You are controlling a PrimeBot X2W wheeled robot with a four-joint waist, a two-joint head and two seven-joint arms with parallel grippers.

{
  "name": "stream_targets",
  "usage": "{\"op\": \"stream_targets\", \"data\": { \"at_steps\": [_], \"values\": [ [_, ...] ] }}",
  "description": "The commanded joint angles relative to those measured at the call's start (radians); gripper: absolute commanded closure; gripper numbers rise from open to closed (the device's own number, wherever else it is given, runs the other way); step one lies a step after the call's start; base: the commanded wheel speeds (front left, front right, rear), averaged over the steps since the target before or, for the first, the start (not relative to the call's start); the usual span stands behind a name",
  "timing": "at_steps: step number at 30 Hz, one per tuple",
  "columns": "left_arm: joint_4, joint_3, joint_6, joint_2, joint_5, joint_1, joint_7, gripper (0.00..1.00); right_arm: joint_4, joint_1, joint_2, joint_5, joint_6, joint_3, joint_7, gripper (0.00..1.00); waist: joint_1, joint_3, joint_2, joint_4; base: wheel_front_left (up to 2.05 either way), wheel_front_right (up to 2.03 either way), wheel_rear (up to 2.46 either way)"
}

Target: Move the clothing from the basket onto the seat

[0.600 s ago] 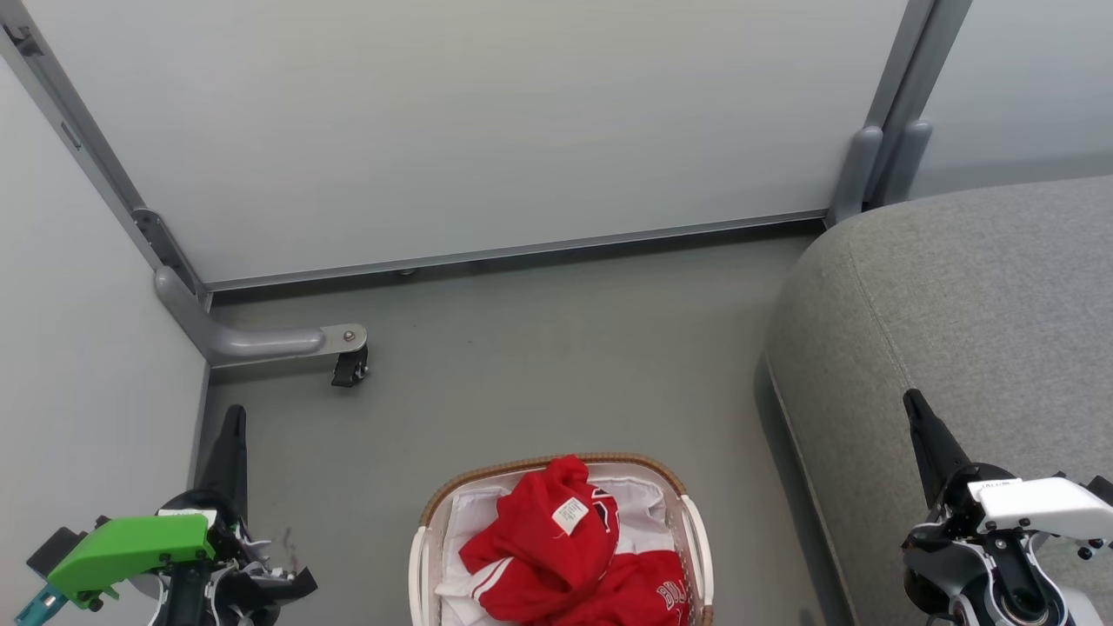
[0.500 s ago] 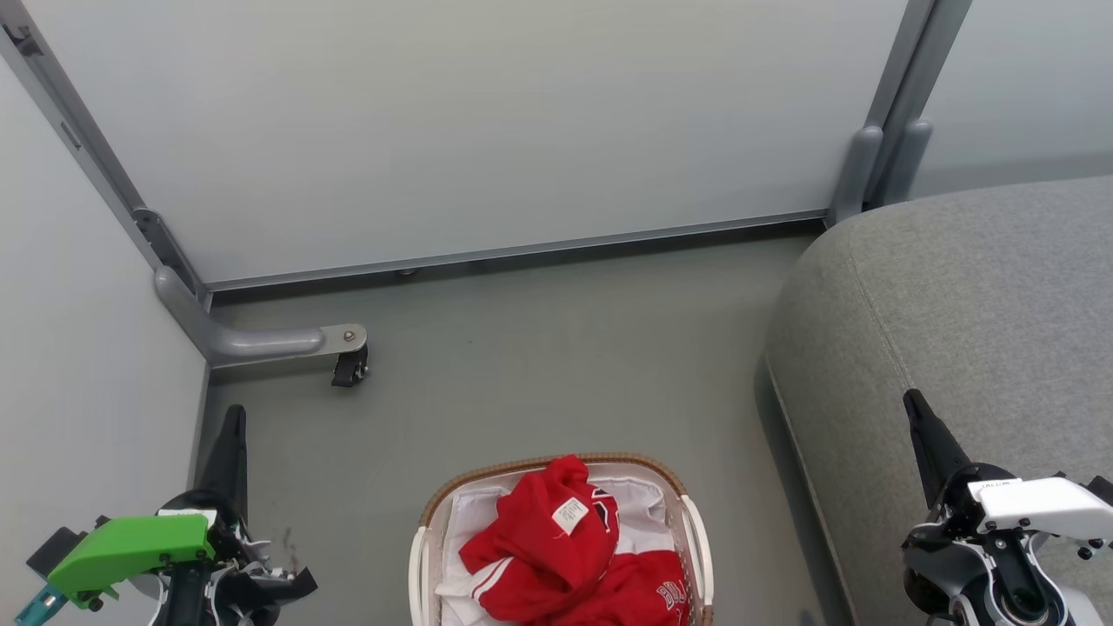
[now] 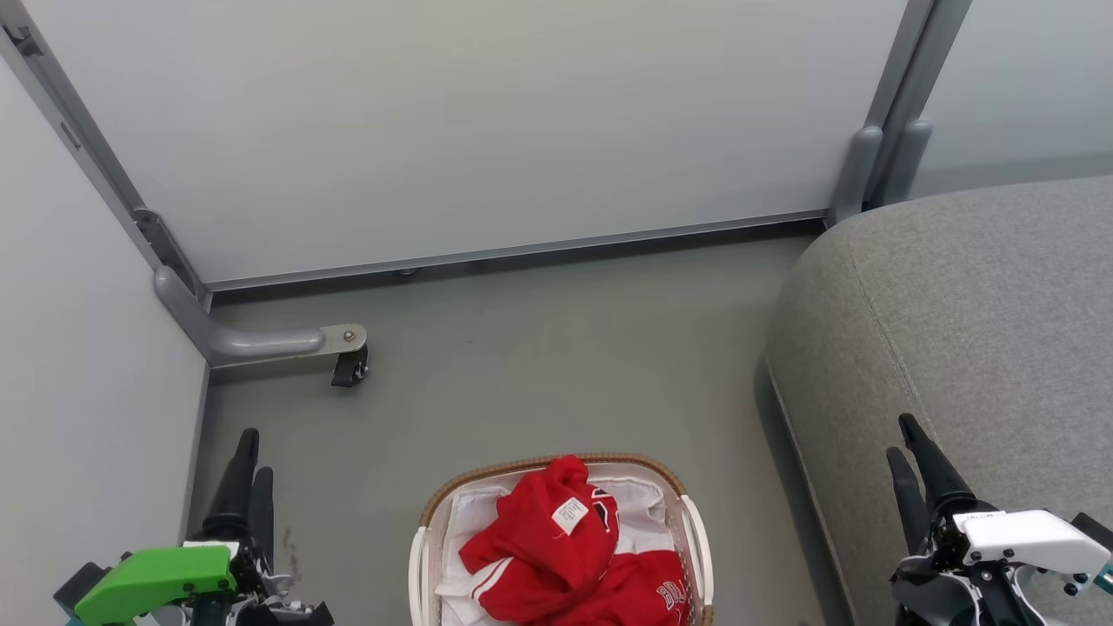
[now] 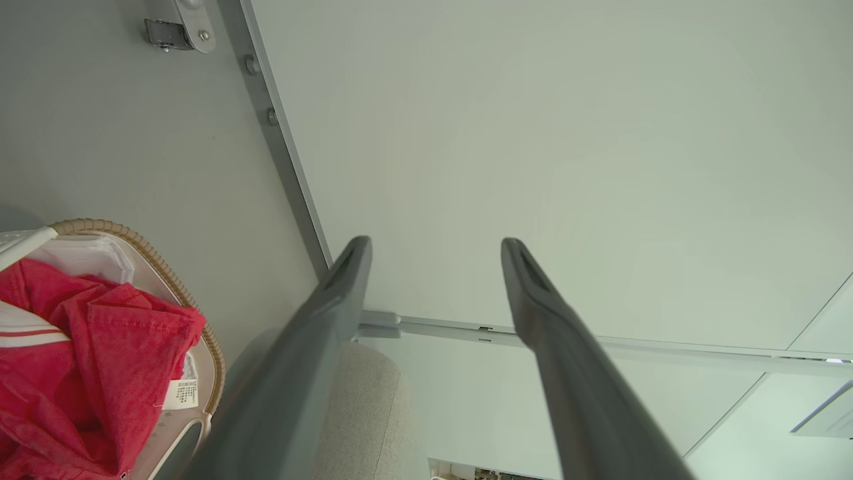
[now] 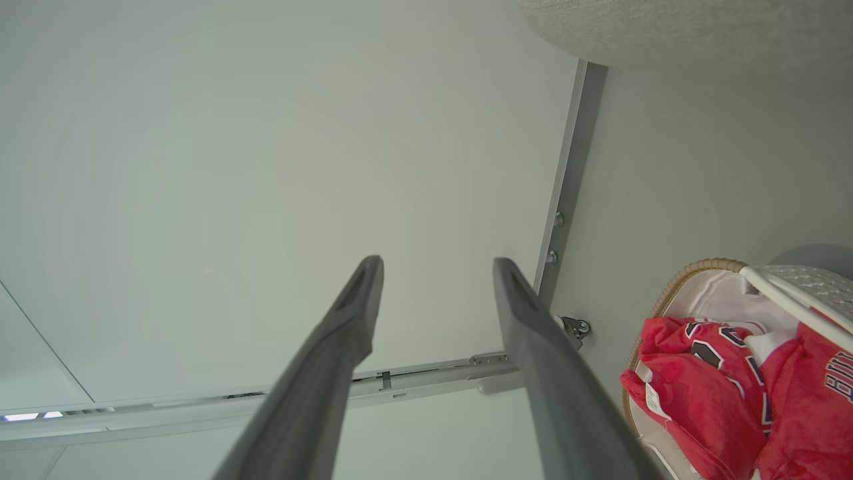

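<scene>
The red clothing (image 3: 539, 548) lies heaped in the white basket (image 3: 556, 459) with the brown woven rim, at the bottom middle of the head view. The light-grey seat (image 3: 974, 304) rises to the right of the basket. My left gripper (image 3: 256, 452) hangs left of the basket, open and empty. My right gripper (image 3: 898, 435) is over the seat's front edge, open and empty too. In the left wrist view the left gripper (image 4: 434, 241) points at the wall, with clothing (image 4: 100, 333) and basket (image 4: 160, 263) at lower left. The right gripper (image 5: 438, 261) points likewise, with clothing (image 5: 700, 387) at lower right.
Pale partition walls (image 3: 487, 130) close off the far side and the left. A grey metal frame foot with a black caster (image 3: 348, 365) sticks out onto the grey floor (image 3: 539, 365) at the left corner. Open floor lies between the basket and the far wall.
Both grippers have drawn back toward the bottom of the head view and opened, so two fingers show on each instead of one. The basket and clothing have not moved.
</scene>
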Motion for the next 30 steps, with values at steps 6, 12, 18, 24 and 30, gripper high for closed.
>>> {"op": "stream_targets", "data": {
  "at_steps": [6,12,18,24,30],
  "values": [
    [-0.021,-0.039,-0.003,0.003,0.026,-0.014,-0.037,0.00,-0.014,-0.009,-0.008,-0.041,0.000,0.000,-0.038,0.00,0.0000,0.001,0.0000,0.000,0.00,0.00,0.00],
    [-0.028,-0.061,-0.004,0.004,0.070,-0.013,-0.065,0.00,-0.026,-0.009,-0.009,-0.104,0.000,-0.012,-0.066,0.00,0.0000,0.001,0.0000,0.001,0.00,0.00,0.00],
    [-0.059,-0.074,-0.004,0.005,0.152,-0.013,-0.091,0.00,-0.071,-0.005,-0.010,-0.206,0.000,-0.019,-0.092,0.00,0.0000,0.003,0.0000,0.002,0.00,0.00,0.00],
    [-0.092,-0.081,-0.005,0.005,0.272,-0.014,-0.115,0.00,-0.111,-0.002,-0.012,-0.337,0.000,-0.011,-0.116,0.00,0.0000,0.003,0.0000,0.003,0.00,0.00,0.00],
    [-0.109,-0.082,0.003,0.006,0.404,-0.013,-0.138,0.00,-0.152,0.001,-0.012,-0.523,0.000,0.017,-0.139,0.00,0.0000,0.003,0.0000,0.005,0.00,0.00,0.00]
  ]
}}
